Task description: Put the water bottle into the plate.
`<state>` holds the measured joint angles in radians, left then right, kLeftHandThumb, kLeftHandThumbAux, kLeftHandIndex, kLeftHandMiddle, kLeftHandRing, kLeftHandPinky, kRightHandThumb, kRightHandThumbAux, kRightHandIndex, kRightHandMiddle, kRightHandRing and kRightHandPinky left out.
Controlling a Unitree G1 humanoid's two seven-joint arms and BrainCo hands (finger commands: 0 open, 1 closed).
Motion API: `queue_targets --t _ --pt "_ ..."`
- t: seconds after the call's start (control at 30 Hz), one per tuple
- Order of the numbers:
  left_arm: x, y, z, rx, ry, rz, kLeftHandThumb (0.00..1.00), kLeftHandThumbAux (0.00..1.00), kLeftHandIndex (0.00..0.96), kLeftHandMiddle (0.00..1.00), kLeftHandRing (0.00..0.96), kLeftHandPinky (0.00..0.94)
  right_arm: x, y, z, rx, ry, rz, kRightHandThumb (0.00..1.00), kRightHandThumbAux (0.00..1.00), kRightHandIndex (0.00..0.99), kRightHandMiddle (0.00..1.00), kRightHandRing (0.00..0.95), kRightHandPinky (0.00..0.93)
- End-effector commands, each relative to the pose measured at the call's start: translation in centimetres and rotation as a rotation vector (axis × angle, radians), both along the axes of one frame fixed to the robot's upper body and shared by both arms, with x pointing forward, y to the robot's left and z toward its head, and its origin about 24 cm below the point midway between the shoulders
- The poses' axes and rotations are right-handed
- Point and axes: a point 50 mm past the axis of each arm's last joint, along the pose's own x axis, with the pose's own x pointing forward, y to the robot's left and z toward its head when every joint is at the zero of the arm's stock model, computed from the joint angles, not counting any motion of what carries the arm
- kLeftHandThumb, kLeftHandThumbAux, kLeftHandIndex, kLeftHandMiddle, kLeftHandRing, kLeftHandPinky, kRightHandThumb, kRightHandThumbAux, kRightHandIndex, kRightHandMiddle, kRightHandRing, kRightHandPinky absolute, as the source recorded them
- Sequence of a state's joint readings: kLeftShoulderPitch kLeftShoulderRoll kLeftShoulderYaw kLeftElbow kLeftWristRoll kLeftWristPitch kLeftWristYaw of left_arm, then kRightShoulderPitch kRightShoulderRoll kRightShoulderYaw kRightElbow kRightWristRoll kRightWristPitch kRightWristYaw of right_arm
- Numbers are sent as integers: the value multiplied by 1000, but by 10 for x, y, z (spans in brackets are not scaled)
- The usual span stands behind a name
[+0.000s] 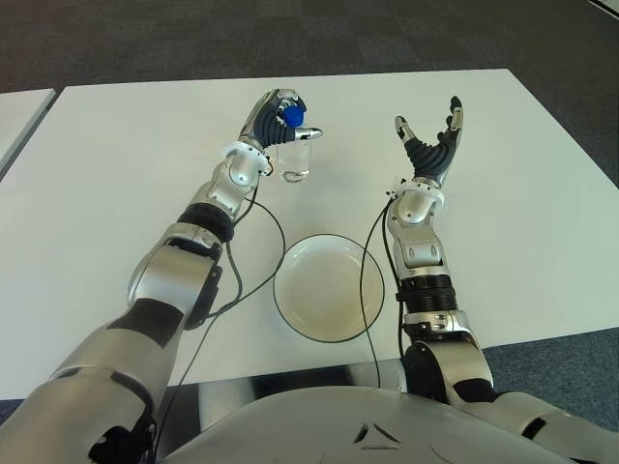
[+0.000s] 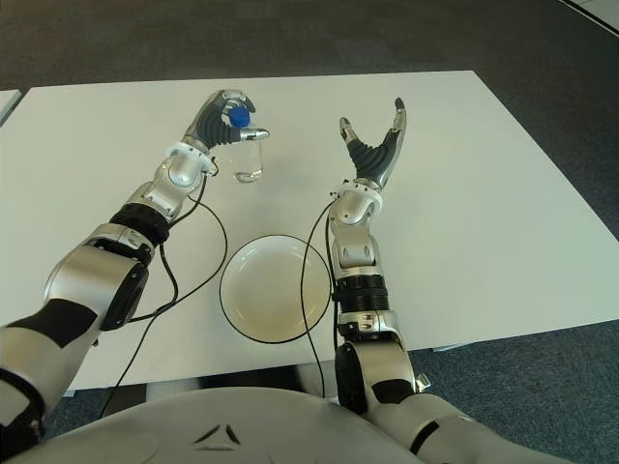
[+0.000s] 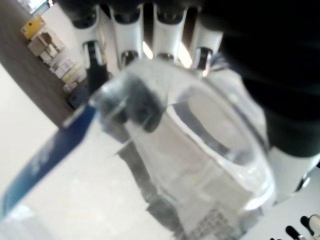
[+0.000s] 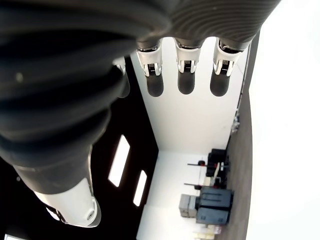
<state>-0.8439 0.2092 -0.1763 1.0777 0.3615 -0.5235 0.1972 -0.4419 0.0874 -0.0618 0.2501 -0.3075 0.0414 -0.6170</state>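
A clear water bottle point(image 1: 293, 158) with a blue cap point(image 1: 292, 116) is held upright in the air above the far part of the white table point(image 1: 116, 174). My left hand point(image 1: 280, 121) is shut on its upper part, fingers wrapped around the neck; the left wrist view shows the clear bottle point(image 3: 200, 165) filling the palm. A white plate point(image 1: 331, 287) with a dark rim lies near the table's front edge, closer to me than the bottle and slightly to its right. My right hand point(image 1: 430, 135) is raised to the right of the bottle, fingers spread and holding nothing.
Black cables point(image 1: 253, 253) run along both forearms, and one passes just left of the plate. Another white table's corner point(image 1: 19, 111) shows at the far left. Dark carpet point(image 1: 309, 39) surrounds the table.
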Motion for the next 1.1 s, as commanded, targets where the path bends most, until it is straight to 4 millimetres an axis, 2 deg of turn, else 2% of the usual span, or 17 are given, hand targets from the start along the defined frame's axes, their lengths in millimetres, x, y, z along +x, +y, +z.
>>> queue_targets --t 0.03,0.63,0.9,1.1 --pt "-4 4 3 -29 -32 -15 749 699 442 907 894 863 -1 1 -4 19 14 -1 341 787 63 0 0 0" --pt "-24 8 23 -153 -161 -79 748 699 442 904 894 863 -2 3 -5 29 12 11 313 799 60 0 0 0" --pt "-45 4 30 -211 -196 -128 748 699 442 900 890 831 -2 3 -5 31 1 10 323 817 79 0 0 0" --pt "-68 -2 35 -232 -214 -178 748 699 443 898 888 822 -2 4 -6 37 -4 1 336 826 88 4 0 0"
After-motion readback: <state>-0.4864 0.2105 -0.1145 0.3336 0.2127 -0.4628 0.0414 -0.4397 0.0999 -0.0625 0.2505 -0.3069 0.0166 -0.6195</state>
